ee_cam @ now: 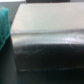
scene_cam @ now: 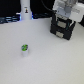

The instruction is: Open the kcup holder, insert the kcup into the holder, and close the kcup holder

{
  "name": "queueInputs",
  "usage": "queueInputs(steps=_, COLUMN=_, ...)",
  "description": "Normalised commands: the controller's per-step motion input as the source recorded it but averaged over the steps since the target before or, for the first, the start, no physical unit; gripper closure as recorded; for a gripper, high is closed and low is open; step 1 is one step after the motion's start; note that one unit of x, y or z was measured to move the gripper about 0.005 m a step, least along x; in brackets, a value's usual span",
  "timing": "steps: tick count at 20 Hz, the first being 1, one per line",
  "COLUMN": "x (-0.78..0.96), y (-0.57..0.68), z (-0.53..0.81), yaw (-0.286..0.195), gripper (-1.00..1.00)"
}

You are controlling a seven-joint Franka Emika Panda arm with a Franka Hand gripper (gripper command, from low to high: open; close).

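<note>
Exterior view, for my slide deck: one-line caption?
Robot gripper above the black boxy kcup holder; tiny green-topped kcup alone on the white table.

The robot arm's pale wrist and gripper [scene_cam: 64, 14] hang at the upper part of the exterior view's right, directly above the kcup holder [scene_cam: 63, 28] and close to its top. The gripper points down toward that black box. Its fingers are too blurred to tell whether they are spread or closed. The wrist view shows a teal fingertip at its left edge.
</note>
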Motion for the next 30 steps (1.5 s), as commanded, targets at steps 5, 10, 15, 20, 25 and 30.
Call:
queueInputs(steps=5, x=0.01, y=-0.01, z=-0.01, yaw=-0.001, gripper=1.00)
queueInputs(steps=10, x=0.15, y=-0.05, z=0.01, yaw=-0.007, gripper=1.00)
queueInputs(steps=15, x=0.69, y=-0.18, z=0.12, yaw=-0.026, gripper=1.00)
queueInputs(steps=20, x=0.92, y=-0.29, z=0.22, yaw=-0.054, gripper=1.00)
queueInputs(steps=25, x=0.92, y=-0.36, z=0.14, yaw=-0.081, gripper=1.00)
queueInputs(steps=30, x=0.92, y=-0.36, z=0.09, yaw=-0.087, gripper=1.00)
